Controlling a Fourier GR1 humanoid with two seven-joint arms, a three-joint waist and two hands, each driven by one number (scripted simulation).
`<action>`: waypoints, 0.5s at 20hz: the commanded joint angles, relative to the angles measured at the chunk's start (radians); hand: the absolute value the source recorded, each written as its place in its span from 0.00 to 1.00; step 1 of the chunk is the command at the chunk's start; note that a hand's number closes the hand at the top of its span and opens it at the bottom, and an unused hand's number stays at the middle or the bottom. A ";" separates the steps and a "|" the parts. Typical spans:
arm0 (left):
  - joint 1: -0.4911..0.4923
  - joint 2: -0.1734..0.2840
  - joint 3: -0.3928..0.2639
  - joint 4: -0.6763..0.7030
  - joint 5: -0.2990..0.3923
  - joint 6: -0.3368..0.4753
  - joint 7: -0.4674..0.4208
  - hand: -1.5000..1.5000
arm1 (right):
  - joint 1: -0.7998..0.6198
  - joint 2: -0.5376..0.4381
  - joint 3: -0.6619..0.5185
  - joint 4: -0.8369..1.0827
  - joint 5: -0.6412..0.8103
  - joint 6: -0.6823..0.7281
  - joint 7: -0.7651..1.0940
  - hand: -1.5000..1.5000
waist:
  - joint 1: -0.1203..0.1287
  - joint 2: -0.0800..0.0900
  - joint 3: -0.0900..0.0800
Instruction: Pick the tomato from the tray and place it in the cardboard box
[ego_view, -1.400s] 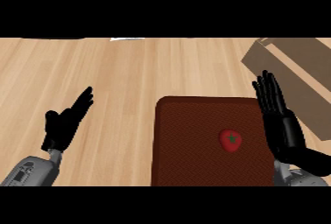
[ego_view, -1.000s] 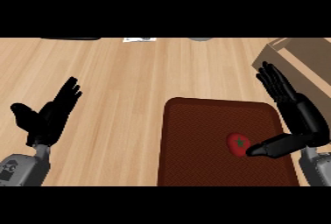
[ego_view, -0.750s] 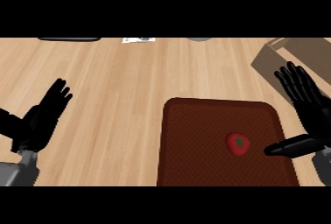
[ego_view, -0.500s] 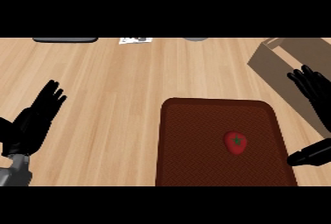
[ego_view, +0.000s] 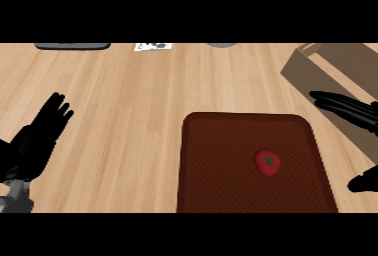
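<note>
A red tomato (ego_view: 267, 163) with a green stem lies on the dark brown tray (ego_view: 221, 170), right of the tray's middle. The cardboard box (ego_view: 336, 67) stands at the upper right, partly cut off by the view's edge. My right hand (ego_view: 353, 112) is open at the right edge, fingers together by the tray's far right corner and pointing left; its thumb shows lower, right of the tomato and apart from it. My left hand (ego_view: 35, 142) rests open at the left edge, fingers up.
Along the counter's far edge lie a dark flat object (ego_view: 72, 45), a small white card (ego_view: 153, 46) and a grey round object (ego_view: 221, 44). Bare wooden counter (ego_view: 133, 100) stretches between my left hand and the tray.
My right hand has drawn back to the right, off the tray and away from the tomato. The left hand has shifted slightly. The tomato has not moved on the tray.
</note>
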 joint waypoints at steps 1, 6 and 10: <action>0.046 -0.001 0.000 -0.042 -0.004 -0.003 -0.002 0.50 | -0.037 -0.044 0.094 -0.090 0.143 0.026 0.165 0.00 | 0.011 0.000 -0.001; 0.042 0.001 0.027 -0.032 -0.012 -0.019 0.006 0.50 | -0.022 0.036 0.193 -0.210 0.204 0.089 0.383 0.00 | -0.005 0.002 0.000; 0.040 -0.017 0.032 -0.058 -0.014 -0.016 0.041 0.50 | -0.080 0.073 0.212 -0.163 0.185 0.222 0.481 0.00 | -0.001 0.005 0.001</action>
